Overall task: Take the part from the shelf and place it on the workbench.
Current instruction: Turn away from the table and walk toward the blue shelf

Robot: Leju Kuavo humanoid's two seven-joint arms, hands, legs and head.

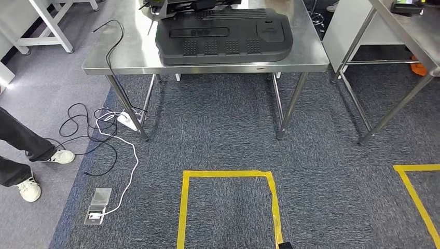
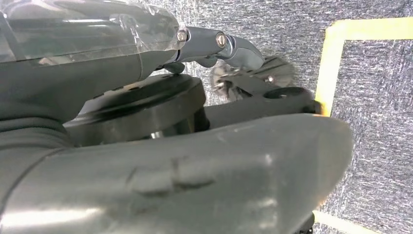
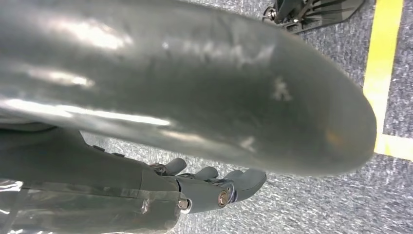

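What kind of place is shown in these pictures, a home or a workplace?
Probably a workshop or robot test lab: shiny stainless steel workbenches stand on grey-blue carpet, a large black moulded plastic part lies on one, and yellow tape squares mark standing spots on the floor.

workshop | steel workbench (image 1: 129, 57) | taped floor square (image 1: 228, 199)

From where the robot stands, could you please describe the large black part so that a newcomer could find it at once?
Look to the stainless steel table straight ahead, beyond the yellow tape square on the blue carpet. The black moulded part lies flat on its top, taking up much of the surface. It is by far the biggest thing there, a broad dark cover with ribbed vent panels, unlike the thin black cable at the table's left.
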